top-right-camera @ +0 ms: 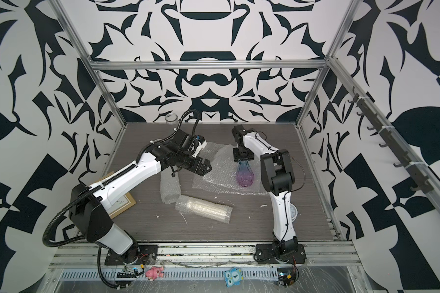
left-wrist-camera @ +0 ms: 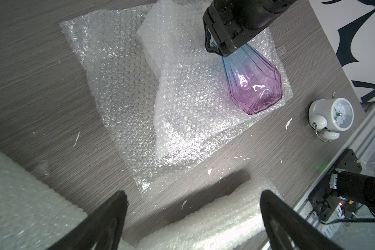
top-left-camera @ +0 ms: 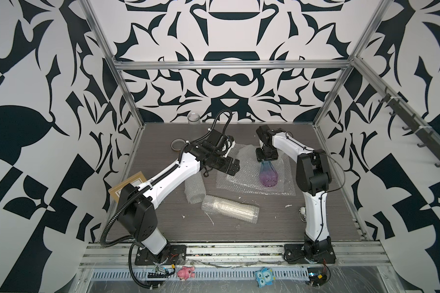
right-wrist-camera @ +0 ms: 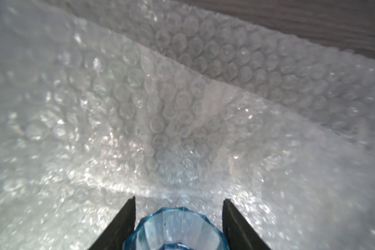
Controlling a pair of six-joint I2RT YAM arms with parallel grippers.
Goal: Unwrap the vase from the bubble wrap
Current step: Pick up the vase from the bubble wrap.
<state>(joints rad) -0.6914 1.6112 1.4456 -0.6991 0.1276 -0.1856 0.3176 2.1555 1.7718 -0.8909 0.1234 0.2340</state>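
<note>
Right wrist: vase (right-wrist-camera: 178, 229) neck sits between R gripper (right-wrist-camera: 179, 199) jaws. They're part-open, tips v. close to the blue glass; can't tell if clamped yet. Left wrist: body runs out beyond the R jaws, lying on its side on flat bubble wrap (left-wrist-camera: 121, 91), which is spread under the jaws and out to either side. L gripper (left-wrist-camera: 193, 216) wide open, empty, sheet edge just ahead of it. Judgement: glass = rigid, slick facets, fragile; prob. light. Neck is the narrowest hold, squeeze gently. Wrap is soft, v. light, may cling & lift w/ vase; L could pin it.
</note>
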